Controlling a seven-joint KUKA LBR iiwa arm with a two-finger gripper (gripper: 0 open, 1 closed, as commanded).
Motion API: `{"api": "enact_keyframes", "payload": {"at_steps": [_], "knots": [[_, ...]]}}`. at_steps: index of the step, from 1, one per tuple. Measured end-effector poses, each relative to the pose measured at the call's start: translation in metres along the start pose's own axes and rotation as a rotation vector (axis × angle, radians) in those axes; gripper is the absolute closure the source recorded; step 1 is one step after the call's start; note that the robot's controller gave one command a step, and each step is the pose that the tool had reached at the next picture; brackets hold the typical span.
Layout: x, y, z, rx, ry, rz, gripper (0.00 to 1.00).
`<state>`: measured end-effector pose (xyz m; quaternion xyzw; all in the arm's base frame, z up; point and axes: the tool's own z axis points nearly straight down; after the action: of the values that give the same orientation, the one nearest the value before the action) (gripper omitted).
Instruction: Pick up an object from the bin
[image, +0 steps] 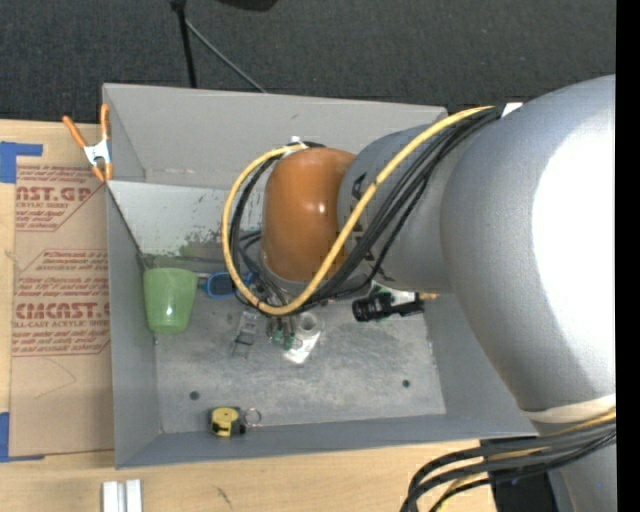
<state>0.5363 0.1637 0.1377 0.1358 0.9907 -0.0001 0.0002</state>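
My gripper (281, 320) hangs below the orange cover, low over the middle of the bin floor. Directly under it lies a small white and green crumpled thing (299, 345), and they look close or touching. A small grey metal clip (243, 335) lies just to the left of the gripper. A black marker (386, 306) sticks out to the right, partly hidden under the arm. A blue thing (216, 286) lies to the upper left, half hidden behind the cables.
A light green cup (168, 298) lies on its side against the left wall. A small yellow tape measure (228, 422) sits near the front wall. The arm and its cables cover the right and back of the bin.
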Motion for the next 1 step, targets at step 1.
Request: {"api": "enact_keyframes", "payload": {"at_steps": [1], "knots": [[0.0001,0.0002,-0.0007,-0.001,0.000,-0.001,0.00]]}}
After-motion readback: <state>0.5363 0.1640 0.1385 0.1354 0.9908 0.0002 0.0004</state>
